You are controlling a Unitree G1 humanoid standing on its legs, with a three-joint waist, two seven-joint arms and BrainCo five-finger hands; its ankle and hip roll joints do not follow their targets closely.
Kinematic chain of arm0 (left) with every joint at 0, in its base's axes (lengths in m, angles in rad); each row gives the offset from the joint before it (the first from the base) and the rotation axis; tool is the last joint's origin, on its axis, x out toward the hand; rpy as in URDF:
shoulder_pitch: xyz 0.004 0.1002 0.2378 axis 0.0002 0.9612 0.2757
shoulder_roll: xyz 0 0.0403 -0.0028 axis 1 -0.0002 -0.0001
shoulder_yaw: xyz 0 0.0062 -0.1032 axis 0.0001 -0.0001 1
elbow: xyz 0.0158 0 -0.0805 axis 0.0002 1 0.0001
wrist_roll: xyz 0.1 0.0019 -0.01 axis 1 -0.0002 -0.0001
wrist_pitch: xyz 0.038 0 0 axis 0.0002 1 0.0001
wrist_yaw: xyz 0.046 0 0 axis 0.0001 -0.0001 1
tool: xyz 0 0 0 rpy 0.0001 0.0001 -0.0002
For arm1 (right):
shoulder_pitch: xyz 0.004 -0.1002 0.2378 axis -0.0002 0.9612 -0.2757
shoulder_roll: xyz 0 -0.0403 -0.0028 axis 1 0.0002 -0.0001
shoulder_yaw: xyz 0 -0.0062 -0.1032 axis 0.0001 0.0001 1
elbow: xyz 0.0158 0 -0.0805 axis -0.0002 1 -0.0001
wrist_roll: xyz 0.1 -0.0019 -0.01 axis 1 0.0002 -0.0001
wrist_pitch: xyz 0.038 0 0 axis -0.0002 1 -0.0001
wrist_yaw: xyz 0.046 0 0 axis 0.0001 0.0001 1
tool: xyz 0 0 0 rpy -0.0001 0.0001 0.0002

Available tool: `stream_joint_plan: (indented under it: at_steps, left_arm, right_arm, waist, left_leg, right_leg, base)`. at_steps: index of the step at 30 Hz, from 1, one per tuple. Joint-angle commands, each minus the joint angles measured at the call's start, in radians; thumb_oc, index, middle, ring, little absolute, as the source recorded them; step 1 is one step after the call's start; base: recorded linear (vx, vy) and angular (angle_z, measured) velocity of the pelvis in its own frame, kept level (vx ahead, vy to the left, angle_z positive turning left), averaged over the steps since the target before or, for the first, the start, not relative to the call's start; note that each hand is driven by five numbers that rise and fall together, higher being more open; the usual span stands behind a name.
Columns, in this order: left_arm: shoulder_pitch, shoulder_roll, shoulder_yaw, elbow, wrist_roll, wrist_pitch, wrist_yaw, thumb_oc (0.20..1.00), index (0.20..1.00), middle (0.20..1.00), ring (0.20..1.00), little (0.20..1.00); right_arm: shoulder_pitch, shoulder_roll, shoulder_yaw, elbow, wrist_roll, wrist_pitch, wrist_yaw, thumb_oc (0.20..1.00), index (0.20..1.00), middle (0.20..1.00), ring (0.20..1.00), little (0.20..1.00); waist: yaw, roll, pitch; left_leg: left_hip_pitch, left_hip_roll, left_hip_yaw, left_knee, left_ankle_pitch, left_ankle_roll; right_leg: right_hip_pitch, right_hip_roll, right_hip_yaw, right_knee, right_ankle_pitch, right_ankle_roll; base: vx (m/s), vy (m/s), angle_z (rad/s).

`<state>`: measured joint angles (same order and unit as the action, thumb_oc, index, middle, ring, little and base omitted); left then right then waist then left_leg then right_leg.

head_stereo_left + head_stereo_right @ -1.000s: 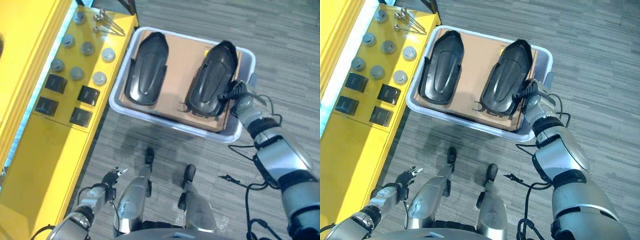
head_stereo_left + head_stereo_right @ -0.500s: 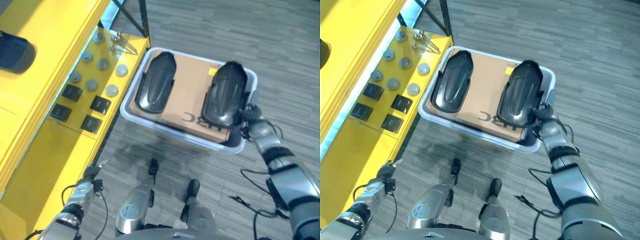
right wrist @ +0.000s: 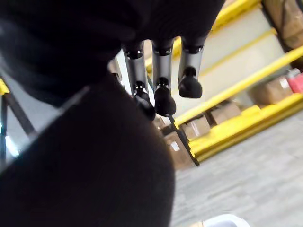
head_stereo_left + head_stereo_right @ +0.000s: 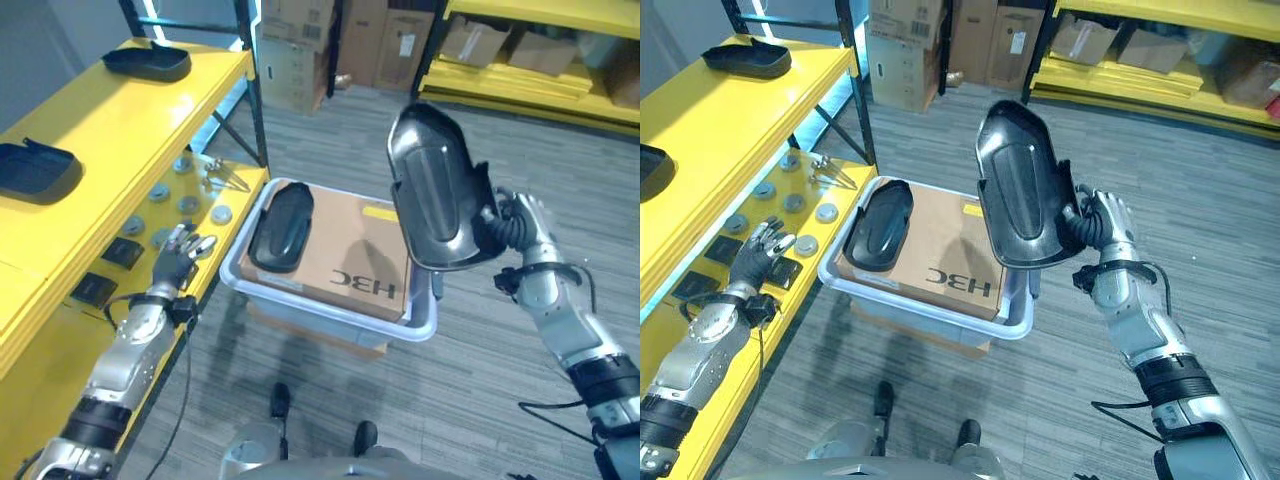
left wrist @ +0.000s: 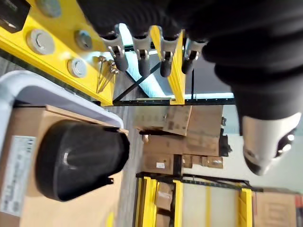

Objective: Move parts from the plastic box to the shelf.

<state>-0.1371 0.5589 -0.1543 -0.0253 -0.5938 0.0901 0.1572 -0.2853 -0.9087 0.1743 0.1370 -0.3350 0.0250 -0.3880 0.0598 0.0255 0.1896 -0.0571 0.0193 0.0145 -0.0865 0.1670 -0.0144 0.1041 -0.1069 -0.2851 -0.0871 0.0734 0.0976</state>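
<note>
My right hand [image 4: 517,226] is shut on the edge of a black shell part [image 4: 435,190], holding it tilted in the air above the right end of the grey plastic box [image 4: 330,320]. In the right wrist view the part [image 3: 94,165] lies under the fingers [image 3: 163,90]. A second black part [image 4: 280,225] lies on the cardboard box [image 4: 350,262] at the plastic box's left end; the left wrist view also has this part [image 5: 80,158]. My left hand [image 4: 178,255] hangs open beside the yellow shelf's lower level, holding nothing. Two more black parts [image 4: 148,62] [image 4: 35,168] rest on the shelf top [image 4: 110,115].
The lower shelf level [image 4: 140,235] carries several round metal discs, black square blocks [image 4: 125,252] and thin metal pieces [image 4: 225,178]. A black shelf post [image 4: 258,90] stands by the box. Cardboard boxes [image 4: 300,50] and more yellow racking [image 4: 520,85] stand at the back.
The camera has tilted up to take in the room. My right hand has lifted the right-hand black part out of the box. My left hand has risen beside the lower shelf.
</note>
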Motion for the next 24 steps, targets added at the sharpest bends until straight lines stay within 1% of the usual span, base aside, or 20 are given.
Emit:
stream_joint_plan:
  at_steps: [1, 2, 3, 4, 5, 8, 9, 11, 12, 18, 20, 23, 24]
  left_arm:
    - [-0.087, -0.002, -0.049, 0.016, -0.082, -0.018, -0.077, 1.0, 1.0, 1.0, 1.0, 1.0]
    - [-0.105, -0.012, -0.06, 0.009, -0.096, -0.017, -0.089, 1.0, 1.0, 1.0, 1.0, 1.0]
    - [-0.144, -0.031, -0.091, 0.002, -0.107, -0.004, -0.081, 1.0, 1.0, 1.0, 1.0, 1.0]
    - [-0.151, -0.035, -0.097, 0.001, -0.114, 0.002, -0.082, 1.0, 1.0, 1.0, 1.0, 1.0]
    - [-0.203, -0.065, -0.142, 0.005, -0.107, 0.016, -0.077, 1.0, 1.0, 1.0, 1.0, 1.0]
    - [-0.235, -0.086, -0.175, 0.017, -0.112, 0.025, -0.077, 1.0, 1.0, 1.0, 1.0, 1.0]
    - [-0.262, -0.104, -0.196, 0.019, -0.13, 0.041, -0.081, 1.0, 1.0, 1.0, 1.0, 1.0]
    - [-0.283, -0.117, -0.212, 0.018, -0.135, 0.051, -0.081, 1.0, 1.0, 1.0, 1.0, 1.0]
    - [-0.33, -0.136, -0.237, 0.033, -0.162, 0.058, -0.082, 1.0, 1.0, 1.0, 1.0, 1.0]
    - [-0.401, -0.159, -0.261, 0.055, -0.227, 0.051, -0.085, 1.0, 1.0, 1.0, 1.0, 1.0]
    - [-0.438, -0.179, -0.271, 0.055, -0.275, 0.041, -0.087, 1.0, 1.0, 1.0, 1.0, 1.0]
    - [-0.458, -0.19, -0.275, 0.057, -0.29, 0.033, -0.084, 1.0, 1.0, 1.0, 1.0, 1.0]
    - [-0.471, -0.203, -0.279, 0.056, -0.306, 0.036, -0.076, 1.0, 1.0, 1.0, 1.0, 1.0]
  right_arm:
    - [-0.158, -0.072, 0.002, -0.03, -0.162, -0.029, -0.125, 0.2, 0.2, 0.2, 0.2, 0.2]
    - [-0.178, -0.08, 0.007, -0.038, -0.18, -0.025, -0.132, 0.2, 0.2, 0.2, 0.2, 0.2]
    - [-0.219, -0.093, 0.029, -0.052, -0.193, -0.018, -0.14, 0.2, 0.2, 0.2, 0.2, 0.2]
    - [-0.229, -0.095, 0.034, -0.053, -0.2, -0.019, -0.145, 0.2, 0.2, 0.2, 0.2, 0.2]
    - [-0.294, -0.103, 0.066, -0.078, -0.202, 0.002, -0.145, 0.2, 0.2, 0.2, 0.2, 0.2]
    - [-0.336, -0.099, 0.092, -0.086, -0.175, 0.026, -0.163, 0.2, 0.2, 0.2, 0.2, 0.2]
    - [-0.374, -0.086, 0.108, -0.081, -0.171, 0.022, -0.179, 0.2, 0.2, 0.2, 0.2, 0.2]
    - [-0.402, -0.075, 0.124, -0.082, -0.17, 0.023, -0.196, 0.2, 0.2, 0.2, 0.2, 0.2]
    - [-0.469, -0.05, 0.16, -0.079, -0.169, 0.023, -0.207, 0.2, 0.2, 0.2, 0.2, 0.2]
    - [-0.561, 0.003, 0.226, -0.089, -0.154, -0.002, -0.205, 0.2, 0.2, 0.2, 0.2, 0.2]
    - [-0.59, 0.046, 0.257, -0.101, -0.161, -0.021, -0.198, 0.2, 0.2, 0.2, 0.2, 0.2]
    - [-0.602, 0.073, 0.276, -0.106, -0.168, -0.037, -0.19, 0.2, 0.2, 0.2, 0.2, 0.2]
    - [-0.611, 0.1, 0.293, -0.11, -0.178, -0.041, -0.182, 0.2, 0.2, 0.2, 0.2, 0.2]
  waist:
    - [0.011, -0.048, -0.047]
    - [0.008, -0.052, -0.051]
    - [0.001, -0.058, -0.06]
    - [0.0, -0.059, -0.061]
    - [-0.012, -0.066, -0.071]
    - [-0.019, -0.067, -0.075]
    - [-0.026, -0.068, -0.081]
    - [-0.029, -0.068, -0.085]
    - [-0.034, -0.068, -0.092]
    - [-0.038, -0.066, -0.102]
    - [-0.039, -0.064, -0.105]
    - [-0.038, -0.063, -0.104]
    - [-0.037, -0.062, -0.104]
  left_leg:
    - [0.11, 0.042, 0.075, -0.001, -0.168, -0.048]
    - [0.11, 0.041, 0.076, -0.001, -0.167, -0.045]
    - [0.118, 0.04, 0.08, -0.001, -0.173, -0.042]
    - [0.12, 0.04, 0.082, -0.001, -0.175, -0.041]
    - [0.132, 0.04, 0.088, -0.001, -0.183, -0.036]
    - [0.141, 0.04, 0.093, -0.001, -0.189, -0.034]
    - [0.147, 0.04, 0.095, -0.001, -0.194, -0.033]
    - [0.151, 0.041, 0.097, -0.001, -0.198, -0.032]
    - [0.16, 0.041, 0.101, -0.001, -0.204, -0.032]
    - [0.169, 0.041, 0.104, -0.001, -0.213, -0.031]
    - [0.172, 0.04, 0.103, -0.001, -0.216, -0.031]
    - [0.174, 0.039, 0.102, -0.001, -0.218, -0.03]
    - [0.176, 0.039, 0.101, -0.001, -0.22, -0.029]
  right_leg:
    - [0.021, -0.025, -0.017, 0.0, -0.08, 0.026]
    - [0.021, -0.024, -0.014, 0.0, -0.077, 0.025]
    - [0.025, -0.021, -0.004, 0.0, -0.079, 0.025]
    - [0.026, -0.021, -0.002, 0.0, -0.079, 0.025]
    - [0.033, -0.017, 0.01, 0.0, -0.081, 0.025]
    - [0.037, -0.014, 0.021, 0.0, -0.081, 0.024]
    - [0.039, -0.012, 0.032, 0.0, -0.084, 0.024]
    - [0.04, -0.011, 0.037, 0.0, -0.086, 0.024]
    - [0.042, -0.01, 0.045, 0.0, -0.088, 0.025]
    - [0.044, -0.009, 0.053, 0.0, -0.092, 0.025]
    - [0.045, -0.009, 0.054, 0.0, -0.094, 0.023]
    - [0.047, -0.009, 0.052, 0.0, -0.095, 0.021]
    - [0.049, -0.009, 0.052, 0.0, -0.097, 0.02]
  base:
    - [-0.02, -0.03, -0.14]
    - [-0.01, -0.027, -0.16]
    - [-0.02, -0.013, -0.11]
    - [0.0, -0.008, -0.11]
    - [0.0, 0.0, -0.15]
    - [0.01, 0.008, -0.23]
    - [0.02, 0.01, -0.13]
    - [0.02, 0.015, -0.1]
    - [0.03, 0.017, -0.21]
    - [0.01, 0.005, -0.07]
    - [0.0, 0.0, 0.0]
    - [0.0, 0.0, 0.0]
    - [0.0, 0.0, 0.0]
